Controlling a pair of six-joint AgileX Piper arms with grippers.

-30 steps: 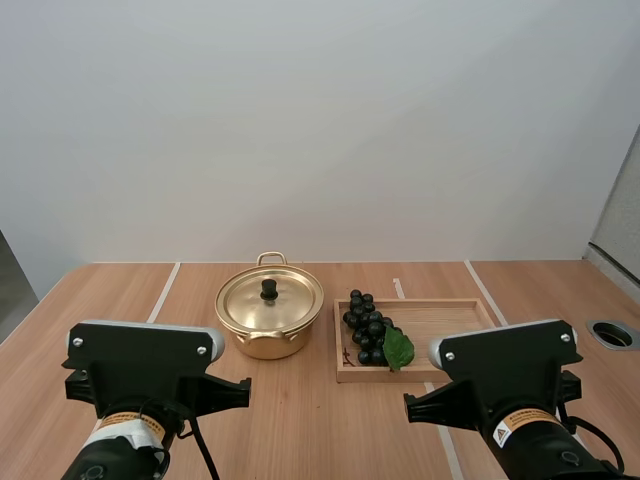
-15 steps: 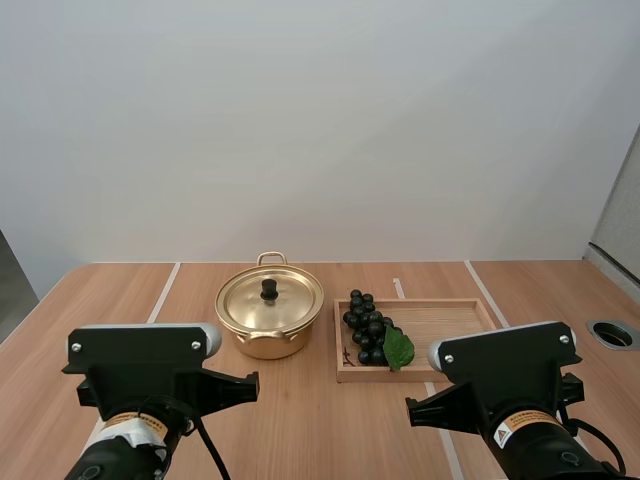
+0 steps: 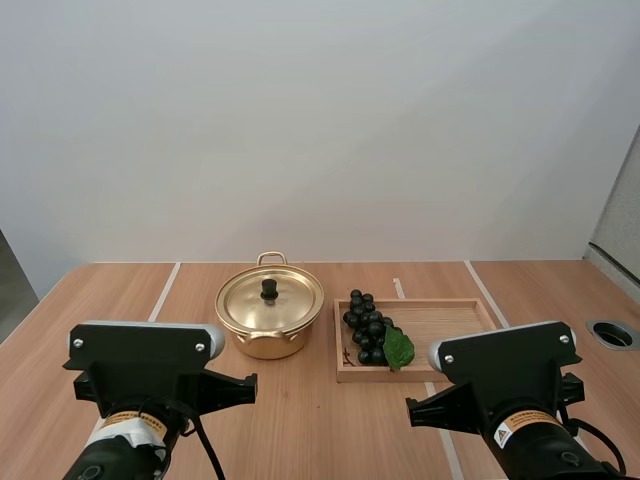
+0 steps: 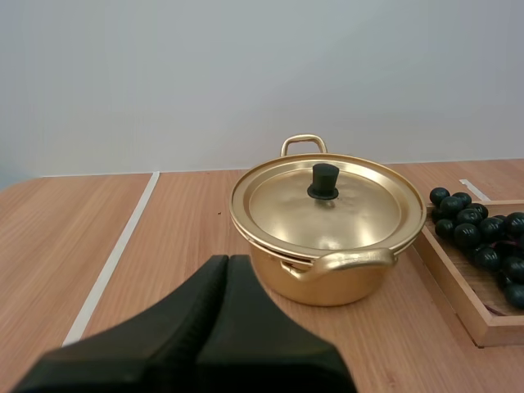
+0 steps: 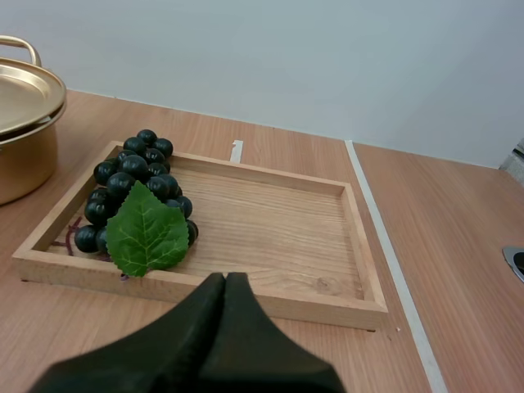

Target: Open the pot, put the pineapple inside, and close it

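Golden metal pot (image 3: 270, 318) with its lid (image 3: 285, 300) on sits on the wooden tabletop (image 3: 320, 430) beside a wooden tray (image 3: 440, 320) of dark grapes (image 3: 367, 325) in the high view; no pineapple appears. The left arm (image 3: 145, 350) has barely shifted within the last second, and the job looks finished. In the left wrist view, the left gripper (image 4: 228, 262) is clenched empty, short of the pot. In the right wrist view, the right gripper (image 5: 225, 280) is clenched empty before the tray.

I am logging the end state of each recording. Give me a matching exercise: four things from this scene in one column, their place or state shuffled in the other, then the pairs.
Things:
1. lid
2. grapes
3. left gripper
4. tray

Place or state:
A. at the tray's end nearest the pot
B. shut on nothing, short of the pot
C. seated on the pot
D. beside the pot, mostly bare wood

Pairs: 1-C, 2-A, 3-B, 4-D
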